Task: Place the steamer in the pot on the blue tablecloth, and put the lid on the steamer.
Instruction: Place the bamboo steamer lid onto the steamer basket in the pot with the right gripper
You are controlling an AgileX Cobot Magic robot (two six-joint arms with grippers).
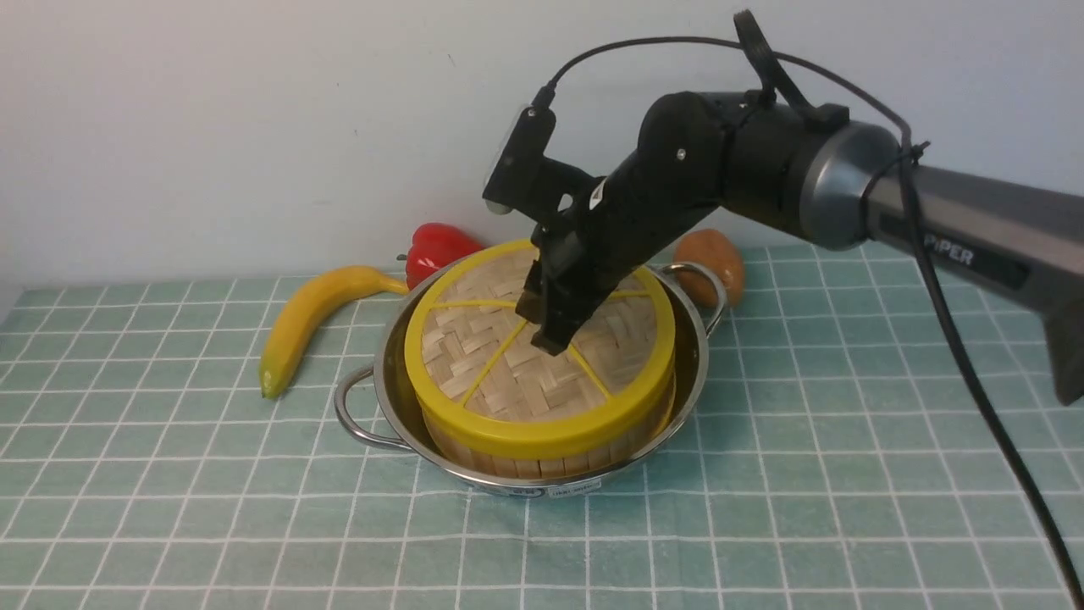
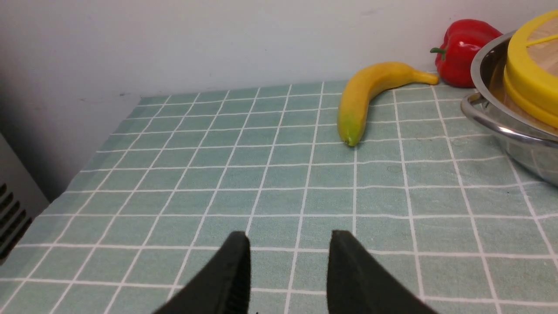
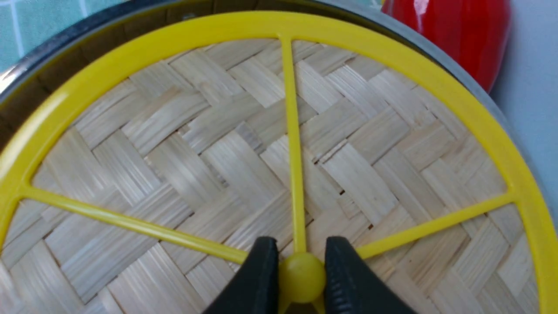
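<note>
The steel pot [image 1: 387,360] stands mid-table on the blue tablecloth [image 1: 762,474]. The steamer [image 1: 525,464] sits inside it, and only its slatted side wall shows. The woven lid [image 1: 474,364] with its yellow rim lies on top of the steamer, slightly tilted. My right gripper [image 1: 555,339] reaches down onto the lid's centre. In the right wrist view the right gripper [image 3: 301,250] is shut on the lid's yellow knob [image 3: 302,277]. My left gripper [image 2: 290,235] is open and empty above bare cloth, left of the pot [image 2: 501,131]. It is out of the front view.
A banana [image 1: 305,322] lies just left of the pot. A red pepper [image 1: 436,246] stands behind the pot, and a brown potato [image 1: 716,258] behind its right handle. The wall runs close behind them. The cloth's left edge meets a grey unit [image 2: 13,218].
</note>
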